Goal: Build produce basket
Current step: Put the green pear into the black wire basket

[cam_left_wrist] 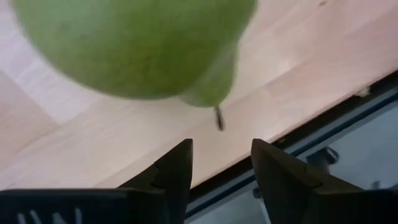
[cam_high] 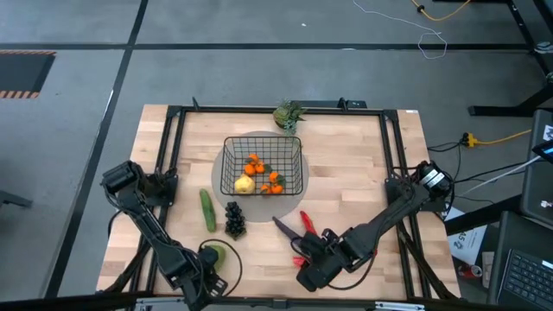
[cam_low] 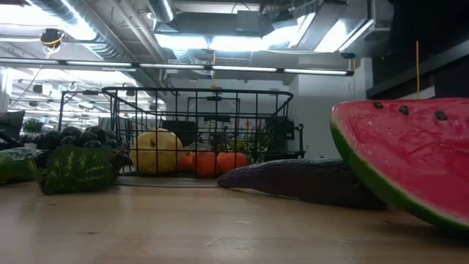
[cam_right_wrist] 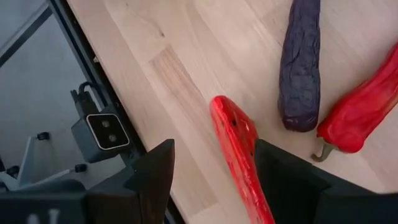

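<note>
The black wire basket (cam_high: 263,168) stands mid-table on a grey round mat and holds a yellow pear (cam_high: 244,184) and orange clusters (cam_high: 253,164). A cucumber (cam_high: 207,210) and dark grapes (cam_high: 234,218) lie near-left of it. An eggplant (cam_right_wrist: 300,68) and a red pepper (cam_right_wrist: 360,112) lie near-right. My left gripper (cam_left_wrist: 221,149) is open at the near edge, just short of a green pear (cam_left_wrist: 137,43) lying on the table. My right gripper (cam_right_wrist: 214,152) is open at a red watermelon slice (cam_right_wrist: 239,155). In its wrist view the left-hand finger is clear of the slice, but I cannot tell whether the right-hand one touches it.
A leafy green bunch (cam_high: 288,114) lies at the far edge behind the basket. A black frame (cam_high: 173,155) runs round the tabletop. The low camera (cam_right_wrist: 102,130) sits on the near rail beside my right gripper. Bare wood lies left and right of the basket.
</note>
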### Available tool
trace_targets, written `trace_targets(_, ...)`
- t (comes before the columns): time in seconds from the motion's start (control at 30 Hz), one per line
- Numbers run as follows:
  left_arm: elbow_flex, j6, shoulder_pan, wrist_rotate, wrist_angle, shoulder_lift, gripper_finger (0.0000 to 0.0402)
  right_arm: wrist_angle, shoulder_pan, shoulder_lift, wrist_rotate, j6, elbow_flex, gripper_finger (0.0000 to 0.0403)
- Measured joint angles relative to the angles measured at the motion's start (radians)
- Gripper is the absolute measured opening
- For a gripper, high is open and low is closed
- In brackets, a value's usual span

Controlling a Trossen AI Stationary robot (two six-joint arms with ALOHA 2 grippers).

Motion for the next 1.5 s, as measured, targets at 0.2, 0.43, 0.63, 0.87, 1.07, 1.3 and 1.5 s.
trace_targets(0.2,0.000,0.002,0.012,0.015,0.004,0.000,0.0159,0.005,0.049,0.000,0.002,0.085,0.000,0.0220)
trace_targets(0.43,0.000,0.004,0.025,-0.008,0.003,0.009,0.0159,0.007,0.091,0.000,0.041,0.092,0.000,0.0220)
trace_targets(0.63,0.000,0.004,0.036,0.016,0.006,0.028,0.0159,0.011,0.095,0.000,0.041,0.092,0.000,0.0220)
trace_targets(0.87,0.000,0.005,0.036,0.015,0.008,0.054,0.0159,0.010,0.095,0.000,0.042,0.091,0.000,0.0220)
trace_targets(1.07,0.000,0.009,0.044,0.014,0.006,0.055,0.0159,0.008,0.094,0.000,0.044,0.089,0.000,0.0220)
trace_targets(1.3,0.000,0.055,0.052,0.014,0.005,0.065,0.0159,0.006,0.094,0.000,0.044,0.089,0.000,0.0220)
trace_targets(1.5,0.000,0.048,0.059,0.015,0.008,0.064,0.0159,0.006,0.094,0.000,0.044,0.089,0.000,0.0220)
